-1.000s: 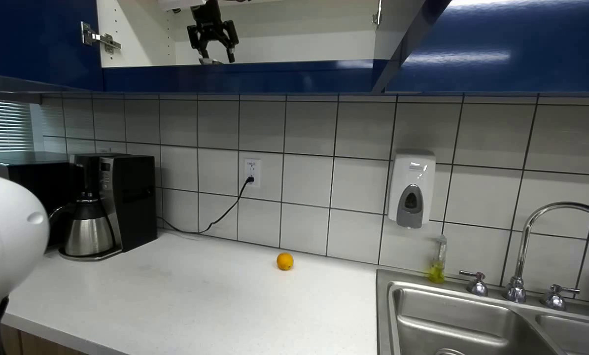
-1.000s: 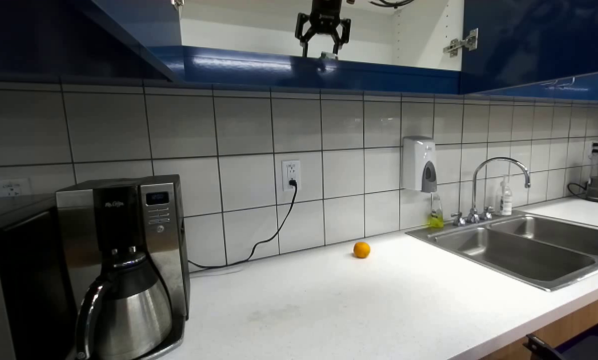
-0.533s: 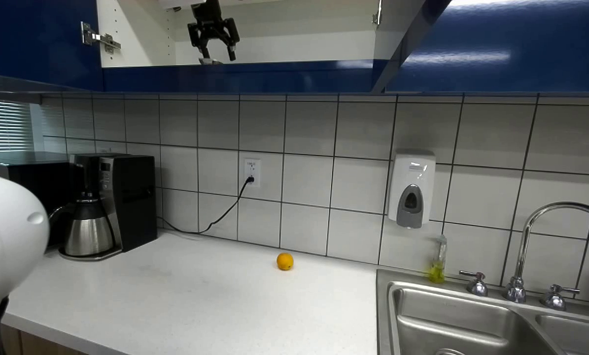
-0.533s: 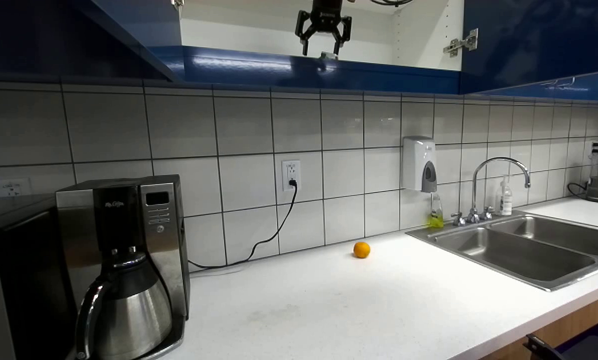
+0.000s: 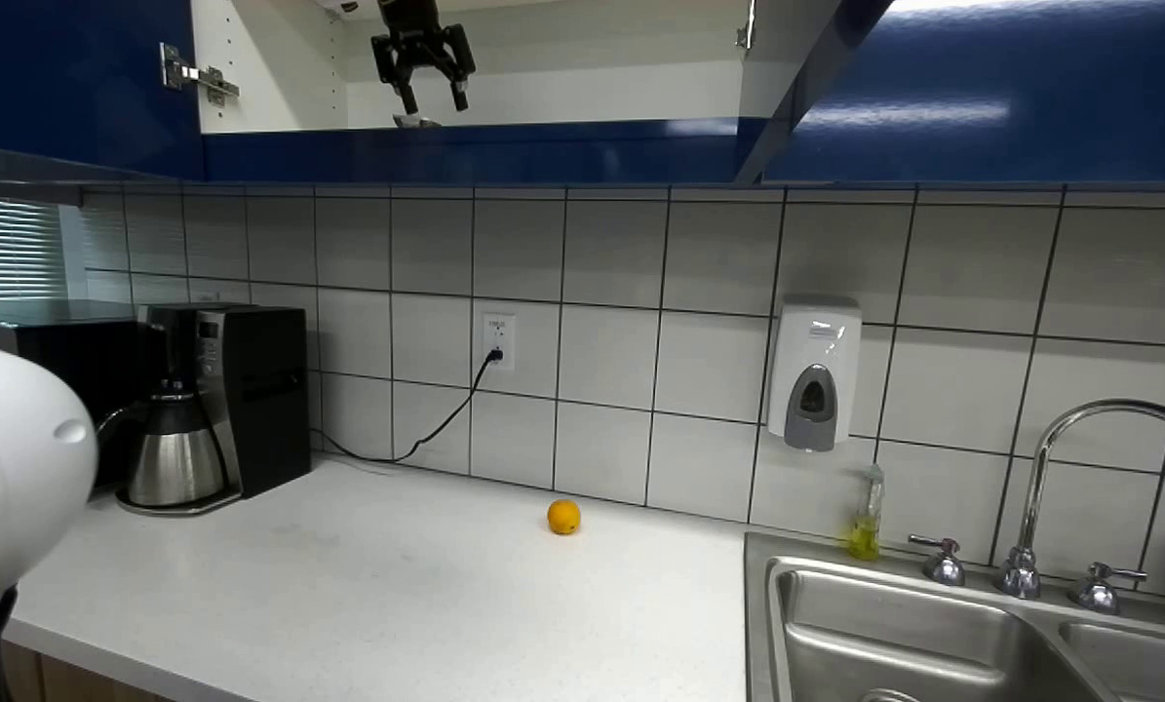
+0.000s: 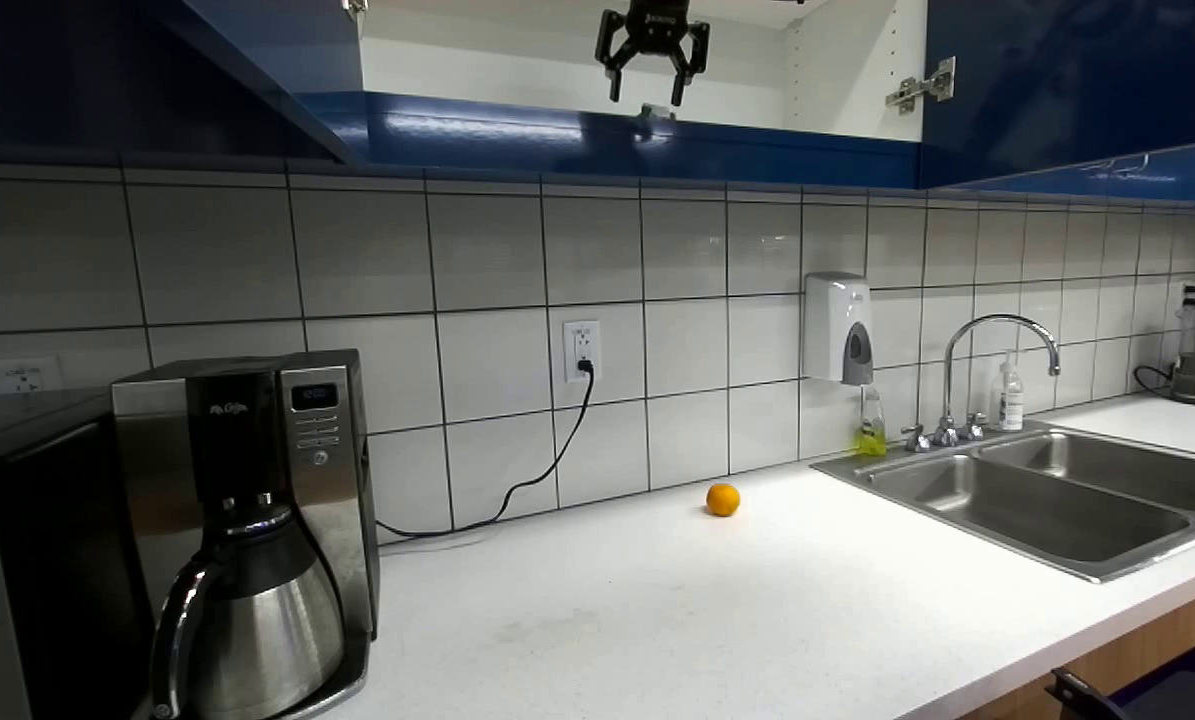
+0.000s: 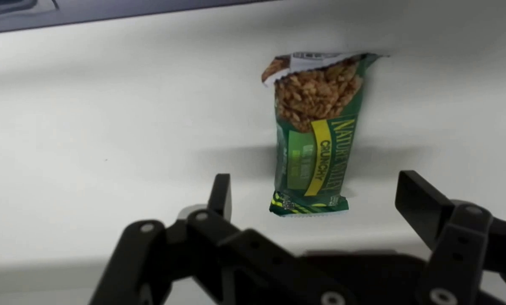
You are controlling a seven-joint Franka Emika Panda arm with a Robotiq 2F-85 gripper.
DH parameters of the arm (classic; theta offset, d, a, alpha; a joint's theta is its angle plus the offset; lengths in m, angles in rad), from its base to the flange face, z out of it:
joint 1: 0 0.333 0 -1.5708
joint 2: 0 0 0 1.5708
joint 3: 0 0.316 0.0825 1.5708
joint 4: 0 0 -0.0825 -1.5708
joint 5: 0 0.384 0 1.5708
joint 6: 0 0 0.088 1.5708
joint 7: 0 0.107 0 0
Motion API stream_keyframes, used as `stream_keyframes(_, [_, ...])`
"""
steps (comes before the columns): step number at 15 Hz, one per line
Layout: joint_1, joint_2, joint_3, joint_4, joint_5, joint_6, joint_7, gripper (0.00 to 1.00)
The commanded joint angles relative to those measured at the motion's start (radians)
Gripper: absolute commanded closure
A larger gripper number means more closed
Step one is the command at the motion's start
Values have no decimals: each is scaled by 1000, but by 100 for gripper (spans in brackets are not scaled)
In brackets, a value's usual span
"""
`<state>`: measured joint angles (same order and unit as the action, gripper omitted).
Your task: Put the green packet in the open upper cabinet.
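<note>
One spread claw (image 6: 646, 97) has risen above one green packet (image 7: 314, 148).

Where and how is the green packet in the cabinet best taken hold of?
Across the middle of the green packet, I'd say, coming straight down and closing on its two long sides. It lies printed face up on the white floor of the open upper cabinet, long and narrow, so the open tool should span its width; the serrated end looks thin.

Tiled wall (image 5: 606, 351) (pale, dark-lined), white countertop (image 5: 397, 604), steel sink (image 5: 765, 624); slatted blinds (image 5: 7, 249)
</note>
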<state>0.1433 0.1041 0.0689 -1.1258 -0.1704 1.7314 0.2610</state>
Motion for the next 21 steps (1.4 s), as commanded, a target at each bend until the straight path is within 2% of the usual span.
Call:
stream_keyframes(1, [-5, -56, -4, -55, 9, 5, -2, 0])
stream_keyframes(21, [1, -368, -58, -413, 62, 6, -60, 0])
